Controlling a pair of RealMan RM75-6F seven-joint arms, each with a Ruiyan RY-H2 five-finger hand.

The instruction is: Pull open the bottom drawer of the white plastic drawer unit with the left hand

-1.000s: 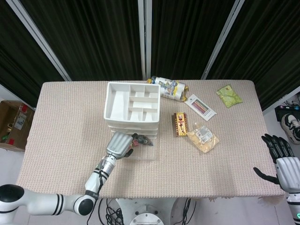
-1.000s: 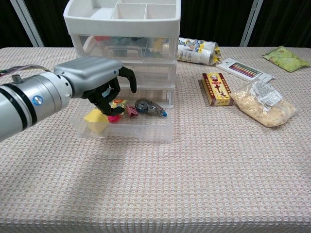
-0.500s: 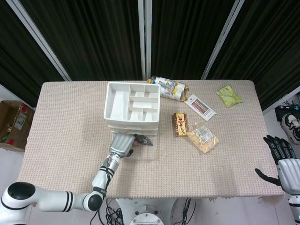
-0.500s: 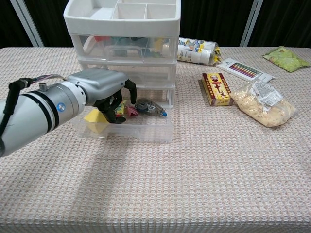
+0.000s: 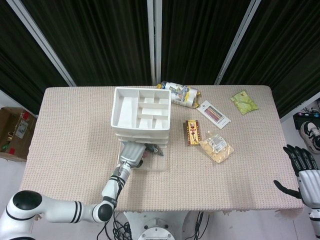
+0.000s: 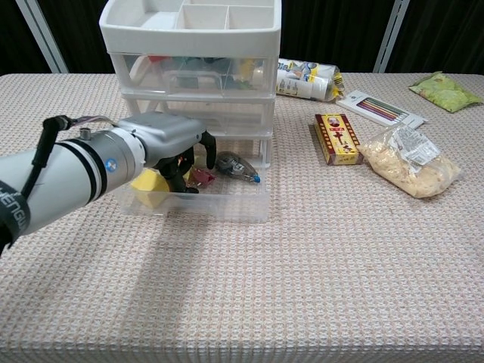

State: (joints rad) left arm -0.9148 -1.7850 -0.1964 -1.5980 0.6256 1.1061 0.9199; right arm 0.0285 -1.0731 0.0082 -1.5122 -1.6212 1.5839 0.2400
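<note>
Drawer unit (image 5: 141, 116) of white plastic stands near the middle of a table (image 5: 70, 140) covered in beige woven cloth, its bottom drawer (image 6: 227, 206) pulled out toward the robot and lying open in front of the two upper drawers. Clear-walled, the open drawer holds a yellow block (image 6: 153, 187), a small red item (image 6: 203, 177) and a grey tape dispenser (image 6: 236, 167). Left hand (image 6: 170, 144) sits over the left part of the drawer, palm down, its dark fingers (image 6: 184, 168) curled downward into the drawer space beside the yellow block; whether they grip the drawer wall or merely rest inside cannot be told from either view. In the head view the same hand (image 5: 132, 154) covers the drawer's left half just in front of the unit. Right hand (image 5: 303, 169) hangs well apart off the table's right edge, holding nothing, fingers spread and thumb out to the side. On top of the unit, an open divided tray (image 5: 142, 106) shows several white compartments. Behind and to the right of the unit lies a printed packet (image 5: 181, 93), with a pack of coloured pencils (image 5: 214, 113) beside it and a green pouch (image 5: 244, 102) near the far right corner. A red-and-gold box (image 5: 191, 132) and a clear bag of pale crumbs (image 5: 217, 147) lie to the right of the drawers
</note>
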